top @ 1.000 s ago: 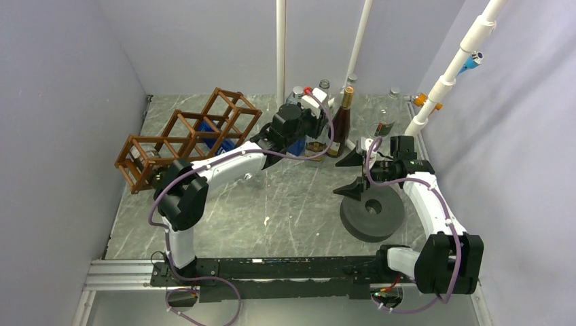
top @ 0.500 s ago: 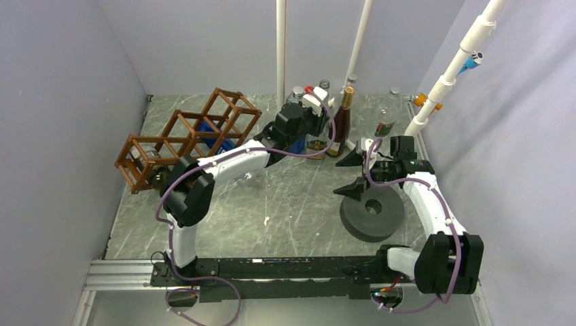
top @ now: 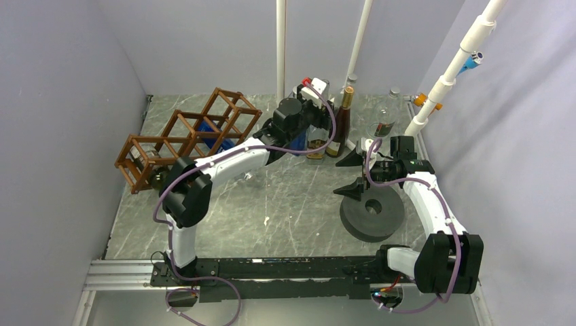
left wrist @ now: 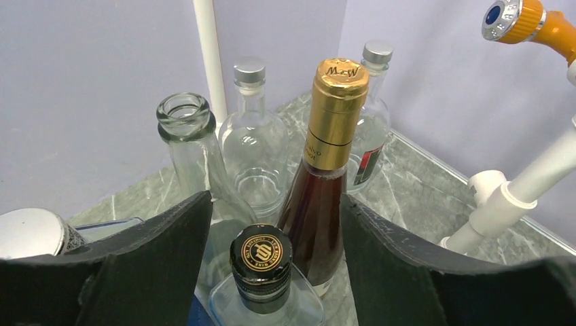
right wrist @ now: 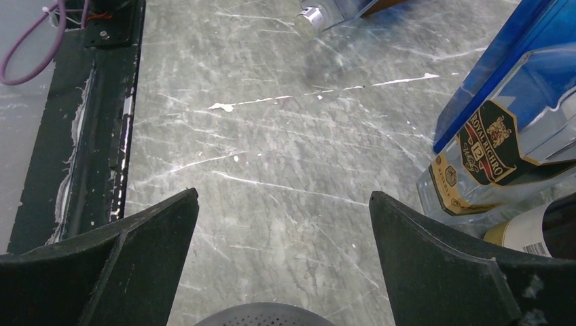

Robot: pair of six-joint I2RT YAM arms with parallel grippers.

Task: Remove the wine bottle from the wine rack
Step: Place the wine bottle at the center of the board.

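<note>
The left gripper (left wrist: 275,207) is released. Its two dark fingers (left wrist: 159,251) stand apart on either side of the wine bottle (left wrist: 260,255), a clear square-shouldered one with a black cap. There is a gap between the cap and each finger, so nothing is grasped. This bottle stands upright on the tabletop (top: 285,204) near the middle of the far edge, off the rack.

Just to the right of it stands a brown bottle (left wrist: 333,109) with a gold foil neck. Around that are clear glass bottles: one open-necked (left wrist: 185,119) and two with silver caps (left wrist: 250,129) (left wrist: 372,88). All are upright and close together.

The wine rack (top: 183,136) sits on the left part of the tabletop, well apart from the released bottle. Its row of brown stick cells runs aslant from the left edge toward the far middle. Something blue (top: 207,128) shows in one of the middle cells.

On the right side, the right gripper (top: 350,175) hangs with its fingers spread wide and nothing between them. It is above the far-left rim of a dark round disc (top: 372,214), which lies near the right edge of the tabletop.
</note>
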